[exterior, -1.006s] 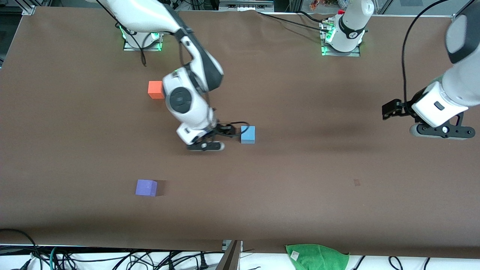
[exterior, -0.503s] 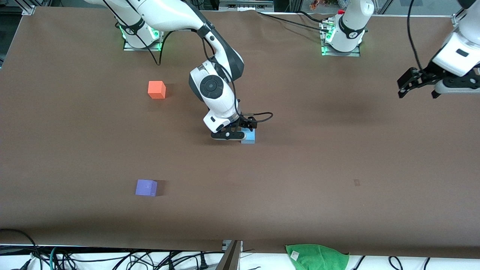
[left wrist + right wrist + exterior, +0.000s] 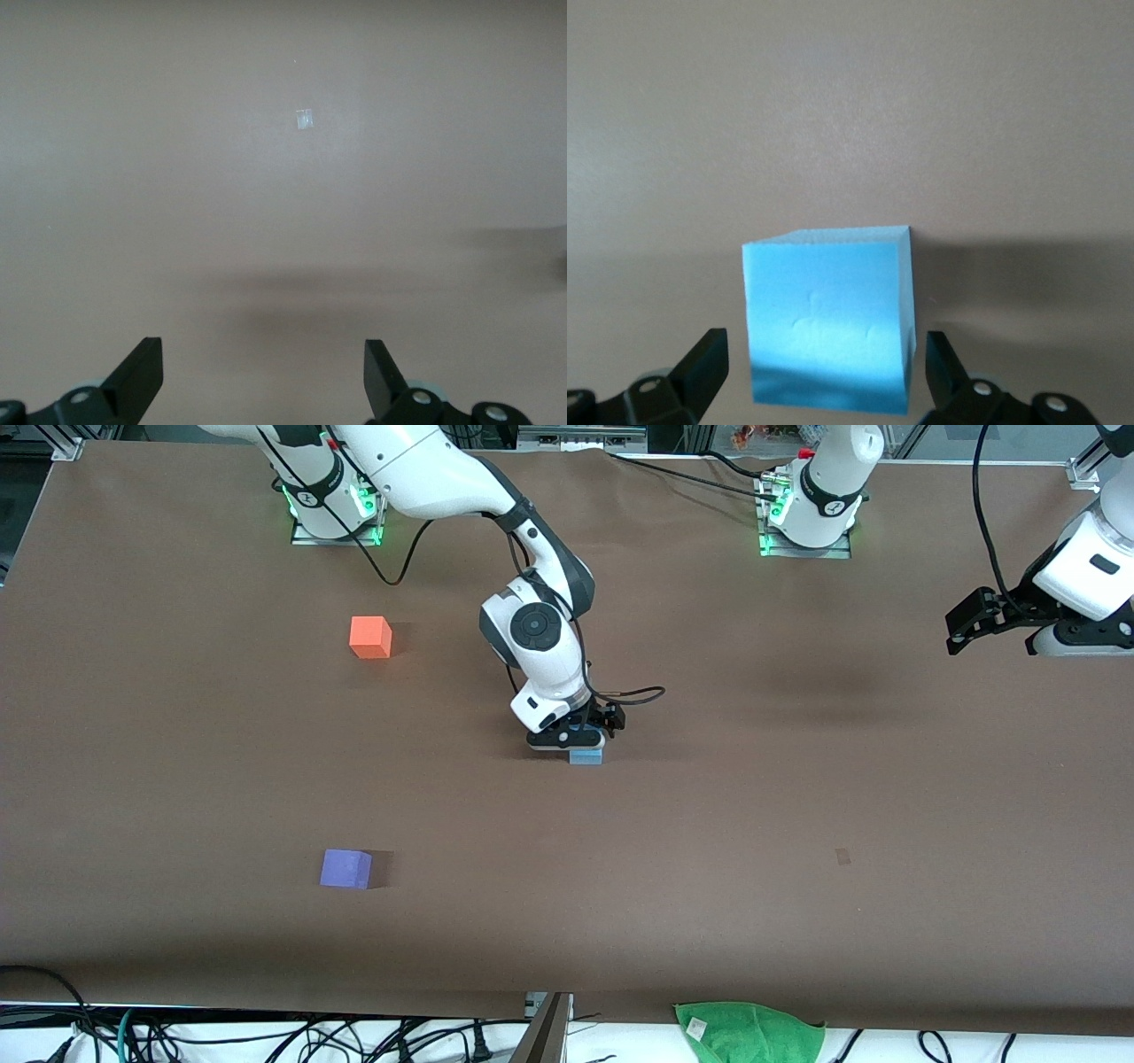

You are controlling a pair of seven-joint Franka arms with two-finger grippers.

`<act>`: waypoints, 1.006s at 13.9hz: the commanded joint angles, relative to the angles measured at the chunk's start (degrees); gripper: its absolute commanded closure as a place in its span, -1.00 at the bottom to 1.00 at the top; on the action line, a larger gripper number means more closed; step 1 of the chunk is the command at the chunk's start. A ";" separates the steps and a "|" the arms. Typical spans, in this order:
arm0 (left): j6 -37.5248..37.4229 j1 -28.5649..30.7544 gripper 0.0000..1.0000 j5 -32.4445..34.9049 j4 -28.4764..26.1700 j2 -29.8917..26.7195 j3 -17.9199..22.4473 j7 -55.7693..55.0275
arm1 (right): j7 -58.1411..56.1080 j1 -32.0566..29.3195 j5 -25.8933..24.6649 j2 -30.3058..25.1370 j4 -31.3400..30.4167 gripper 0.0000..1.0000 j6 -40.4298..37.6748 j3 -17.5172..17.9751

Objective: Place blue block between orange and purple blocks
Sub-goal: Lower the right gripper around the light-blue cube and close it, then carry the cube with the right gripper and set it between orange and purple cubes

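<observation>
The blue block (image 3: 586, 756) sits mid-table, mostly covered by my right gripper (image 3: 580, 735), which hangs right over it. In the right wrist view the block (image 3: 827, 314) lies between the open fingertips (image 3: 709, 359), with a gap on each side. The orange block (image 3: 370, 638) sits toward the right arm's end, nearer the bases. The purple block (image 3: 345, 869) sits toward the same end, nearer the front camera. My left gripper (image 3: 966, 629) hangs open and empty over the left arm's end of the table, and shows open in its own wrist view (image 3: 263, 372).
A green cloth (image 3: 749, 1030) lies off the table's front edge. A small pale mark (image 3: 842, 856) is on the brown table cover (image 3: 709, 824); it also shows in the left wrist view (image 3: 305, 119).
My right gripper has moved from beside the blue block to over it, straddling it. My left arm rose and drew back toward its end, then nearly stopped.
</observation>
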 commanded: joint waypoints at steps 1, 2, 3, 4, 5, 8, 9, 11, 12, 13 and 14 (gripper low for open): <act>-2.40 0.00 -1.00 -1.37 2.41 1.52 0.02 0.99 | 0.95 -0.19 -1.18 -0.36 0.60 0.28 0.12 -0.82; -2.41 0.00 -1.00 -1.37 2.76 1.61 0.02 0.99 | 0.95 -0.54 -1.09 -0.28 0.60 0.69 0.30 -0.82; -2.41 0.00 -1.00 -1.37 3.03 2.13 -0.06 0.99 | 0.43 -1.15 -1.18 -0.27 0.51 0.86 0.30 -0.82; -2.41 -0.26 -1.00 -1.37 3.12 2.14 -0.15 0.91 | -0.54 -2.29 -1.44 -0.36 0.42 1.00 -0.22 -0.82; -2.32 -0.27 -1.00 -1.37 3.12 2.14 -0.33 0.91 | -2.55 -3.87 -1.53 -1.67 -0.71 1.00 -1.36 -0.99; -2.93 -0.79 -1.00 -1.37 4.00 2.49 -0.68 0.82 | -7.49 -9.40 -1.18 -9.39 -1.86 1.00 -12.77 -1.87; -3.89 -0.79 -1.00 -1.37 4.26 2.49 -0.77 0.91 | -8.36 -10.98 -1.09 -11.76 -3.43 1.00 -15.76 -2.31; -4.51 -0.97 -1.00 -1.37 4.35 2.49 -0.85 0.91 | -13.35 -15.46 -0.65 -17.64 -10.17 1.00 -17.11 -2.31; -5.30 -0.88 -1.00 -1.37 4.35 2.49 -0.77 0.91 | -16.42 -17.66 -0.57 -20.55 -15.35 1.00 -16.50 -2.31; -6.35 -0.97 -1.00 -1.37 4.35 2.40 -0.77 0.47 | -19.33 -19.25 -0.56 -22.93 -20.45 1.00 -15.18 -2.40; -7.15 -0.97 -1.00 -1.28 4.35 2.40 -0.85 0.29 | -20.92 -20.57 -0.56 -25.13 -26.41 1.00 -11.78 -3.27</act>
